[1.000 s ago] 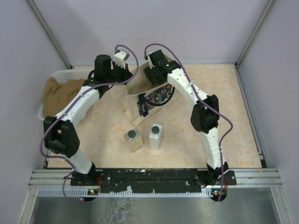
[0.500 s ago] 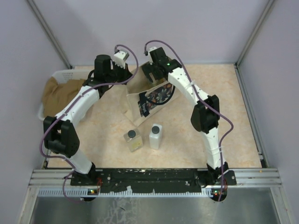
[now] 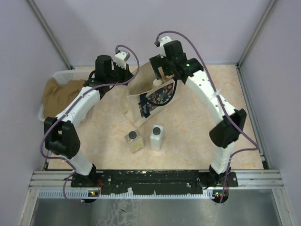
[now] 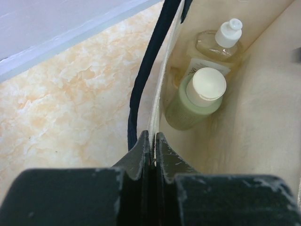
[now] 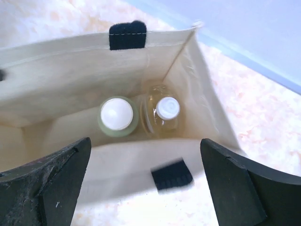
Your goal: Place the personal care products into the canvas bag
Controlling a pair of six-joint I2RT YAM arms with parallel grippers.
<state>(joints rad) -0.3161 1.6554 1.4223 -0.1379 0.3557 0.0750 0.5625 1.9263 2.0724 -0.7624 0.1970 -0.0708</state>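
Right hand hovers, spread, above amber bottle inside canvas bag.

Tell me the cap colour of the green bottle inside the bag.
Cream, on the green bottle; clearest in the left wrist view.

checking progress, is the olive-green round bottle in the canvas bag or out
In. The olive-green round bottle with cream cap stands inside the beige canvas bag, beside the amber clear bottle with white cap.

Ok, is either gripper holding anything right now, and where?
The left gripper pinches the canvas bag by its top rim; the right gripper is open, holding nothing.
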